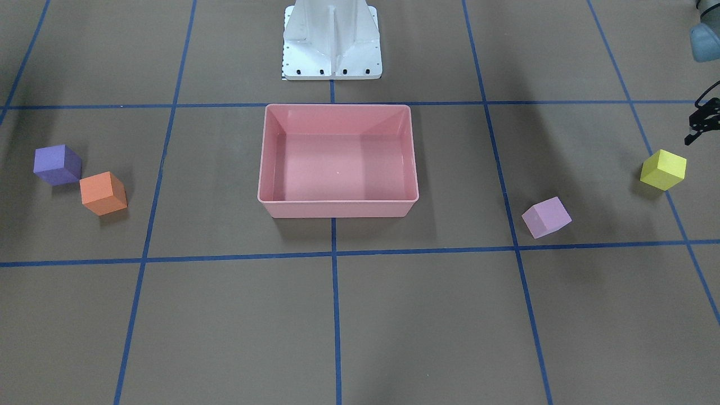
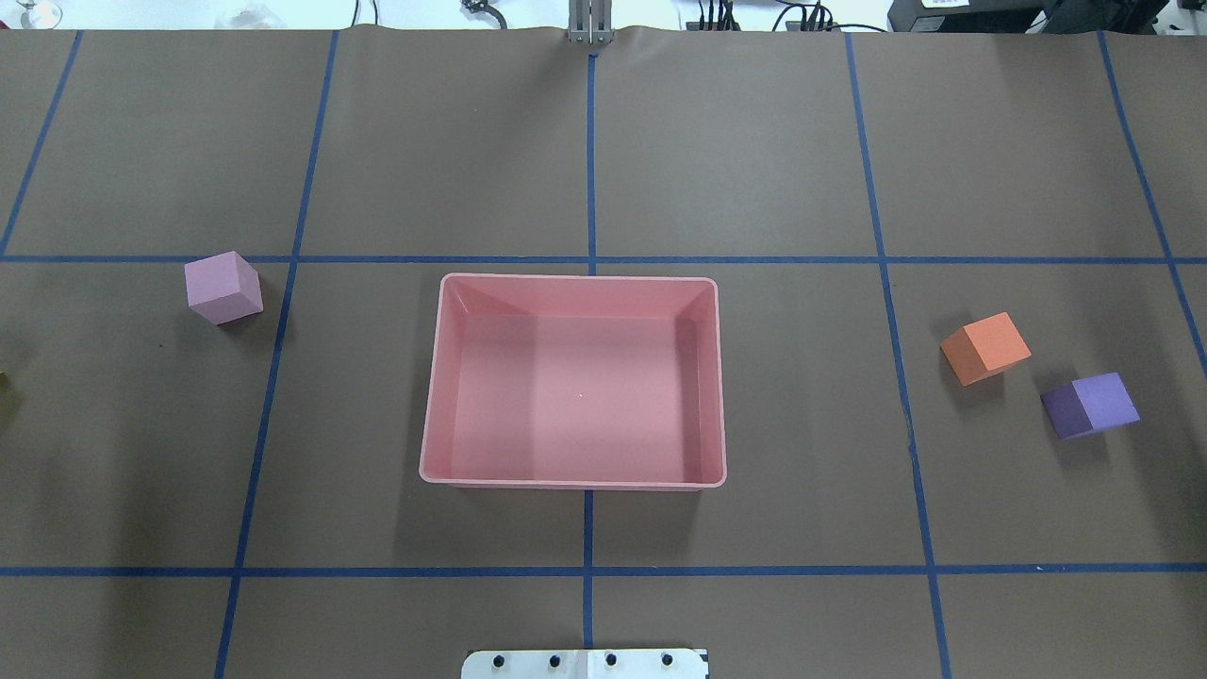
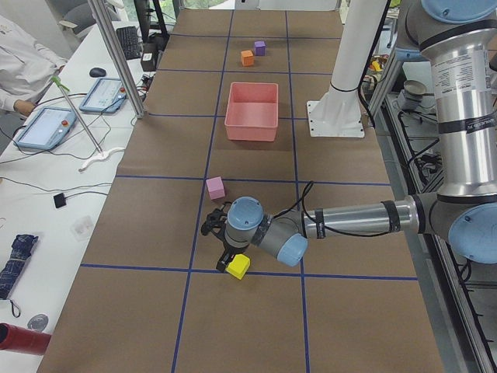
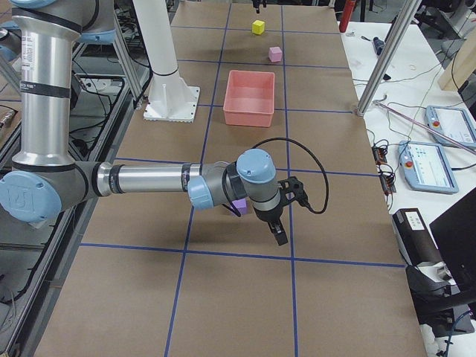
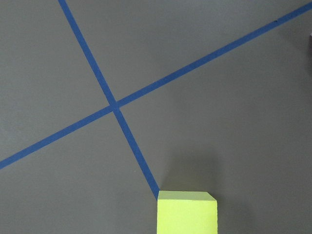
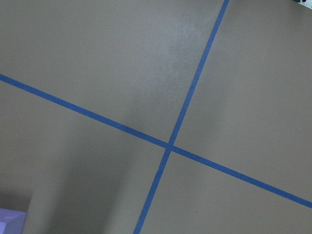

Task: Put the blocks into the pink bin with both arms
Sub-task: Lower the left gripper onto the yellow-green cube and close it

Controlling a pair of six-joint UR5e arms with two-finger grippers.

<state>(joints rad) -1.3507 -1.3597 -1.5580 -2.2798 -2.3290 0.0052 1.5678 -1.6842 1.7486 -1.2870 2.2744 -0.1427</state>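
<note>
The pink bin (image 1: pixel 337 209) stands mid-table, with nothing in it. The dark purple block (image 1: pixel 56 164) and orange block (image 1: pixel 103 193) lie together on the robot's right. The lilac block (image 1: pixel 546 217) and yellow block (image 1: pixel 664 169) lie on its left. My left gripper (image 1: pixel 700 121) is cut by the frame edge and hovers just beside and above the yellow block (image 5: pixel 186 213); it is open. My right gripper (image 4: pixel 279 227) hangs near the purple block (image 4: pixel 239 206), which the arm partly hides, and holds nothing that I can see. The orange block is hidden in the exterior right view.
The white metal base (image 1: pixel 332 39) stands behind the bin. Blue tape lines cross the brown table cover. An aluminium post (image 3: pixel 116 54) and operator tablets (image 3: pixel 43 128) stand along the far side. A person (image 3: pixel 23 58) sits at that side.
</note>
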